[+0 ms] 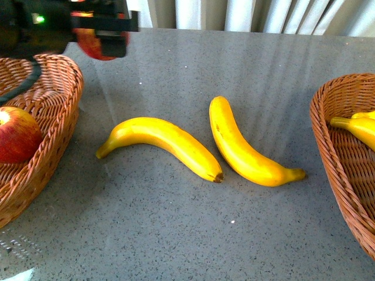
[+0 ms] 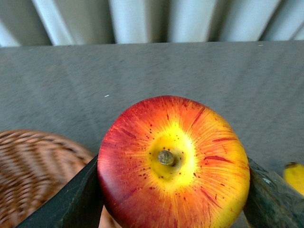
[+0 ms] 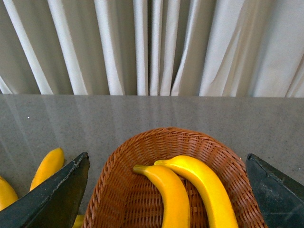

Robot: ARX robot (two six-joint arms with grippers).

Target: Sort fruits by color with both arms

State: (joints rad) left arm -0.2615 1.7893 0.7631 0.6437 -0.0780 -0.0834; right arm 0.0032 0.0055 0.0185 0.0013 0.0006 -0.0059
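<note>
My left gripper (image 1: 101,41) is shut on a red apple (image 2: 173,164) with yellow streaks, held high above the table by the far rim of the left wicker basket (image 1: 55,88). A second red apple (image 1: 17,134) lies in that basket. Two yellow bananas (image 1: 164,143) (image 1: 243,146) lie side by side on the grey table between the baskets. My right gripper (image 3: 166,190) is open above the right wicker basket (image 3: 142,147), where two bananas (image 3: 168,194) (image 3: 204,187) lie. In the front view the right gripper is out of view.
The right basket (image 1: 334,152) sits at the table's right edge in the front view, with bananas (image 1: 357,129) in it. White curtains (image 3: 152,47) hang behind the grey table (image 1: 176,234). In the left wrist view the left basket (image 2: 33,171) is to the left of the apple.
</note>
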